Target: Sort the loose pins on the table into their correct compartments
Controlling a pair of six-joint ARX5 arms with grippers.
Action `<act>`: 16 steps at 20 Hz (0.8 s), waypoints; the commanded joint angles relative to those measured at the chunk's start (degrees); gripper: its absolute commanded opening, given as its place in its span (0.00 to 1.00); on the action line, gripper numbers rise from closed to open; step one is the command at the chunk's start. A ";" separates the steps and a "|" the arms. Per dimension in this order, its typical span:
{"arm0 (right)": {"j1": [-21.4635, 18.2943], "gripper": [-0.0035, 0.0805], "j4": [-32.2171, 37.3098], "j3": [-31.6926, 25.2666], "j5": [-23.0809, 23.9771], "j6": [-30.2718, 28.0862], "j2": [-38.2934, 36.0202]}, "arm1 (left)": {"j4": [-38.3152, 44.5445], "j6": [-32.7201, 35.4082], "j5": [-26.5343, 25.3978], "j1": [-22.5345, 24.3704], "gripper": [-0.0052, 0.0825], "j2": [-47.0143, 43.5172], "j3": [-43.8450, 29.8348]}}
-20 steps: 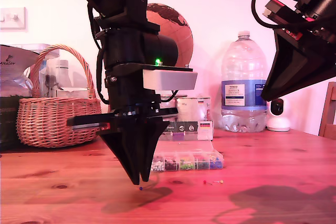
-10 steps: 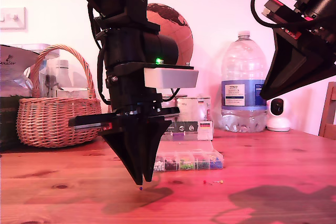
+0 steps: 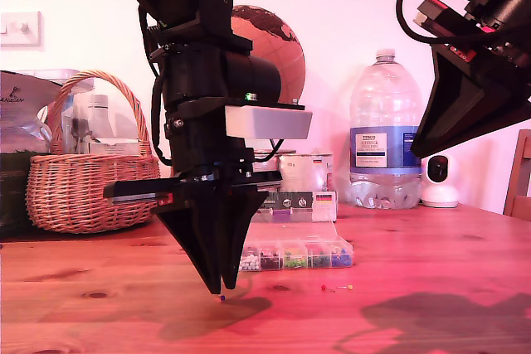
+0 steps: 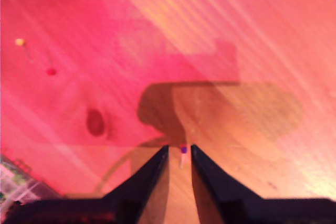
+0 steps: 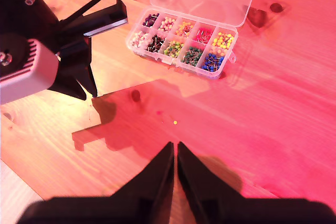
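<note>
My first hand [image 4: 180,153] pinches a tiny blue ball-headed metal pin [image 4: 183,150] just above the knotty reddish pine tabletop [image 3: 431,263].

My first pincer [image 3: 222,286] has lifted slightly since a second ago, the blue-headed pin [image 3: 221,296] now hanging at its tips, just clear of the desk [image 3: 431,321].

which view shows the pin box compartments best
The second wrist view: it looks down into the open pin box, every colour section visible. The exterior view shows the pin box only side-on; the first wrist view catches just a blurred corner.
</note>
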 commanded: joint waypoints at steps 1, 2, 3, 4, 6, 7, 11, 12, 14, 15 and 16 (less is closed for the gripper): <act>-0.22 0.03 0.59 0.87 -0.04 -0.13 -0.13 | -0.02 0.31 0.31 -0.26 0.19 2.08 -1.27; -0.22 0.03 0.59 0.87 -0.04 -0.13 -0.13 | 0.11 0.44 0.28 -0.26 0.19 2.08 -1.33; -0.22 0.03 0.59 0.87 -0.04 -0.13 -0.13 | 0.35 0.59 0.31 -0.26 0.19 2.08 -1.51; -0.22 0.03 0.59 0.87 -0.04 -0.13 -0.13 | 0.35 1.31 0.28 -0.26 0.19 2.08 -1.66; -0.22 0.03 0.59 0.87 -0.04 -0.13 -0.13 | 0.33 1.31 0.24 -0.26 0.19 2.08 -2.21; -0.22 0.03 0.57 0.87 -0.04 -0.13 -0.13 | 0.70 1.33 0.24 -0.26 0.19 2.08 -2.60; -0.22 0.03 0.59 0.87 -0.04 -0.13 -0.13 | 2.97 1.38 0.26 -0.68 0.19 2.08 -3.48; -0.22 0.03 0.59 0.87 -0.04 -0.13 -0.13 | 3.48 1.33 0.31 -0.70 0.19 2.08 -3.48; -0.22 0.03 0.59 0.87 -0.04 -0.13 -0.13 | 4.17 1.33 0.33 -0.79 0.19 2.08 -3.58; -0.22 0.03 0.59 0.87 -0.04 -0.13 -0.13 | 4.02 1.33 0.28 -0.87 0.19 2.08 -3.61; -0.22 0.03 0.59 0.87 -0.04 -0.13 -0.13 | 3.54 1.36 0.11 -0.85 0.19 2.08 -3.61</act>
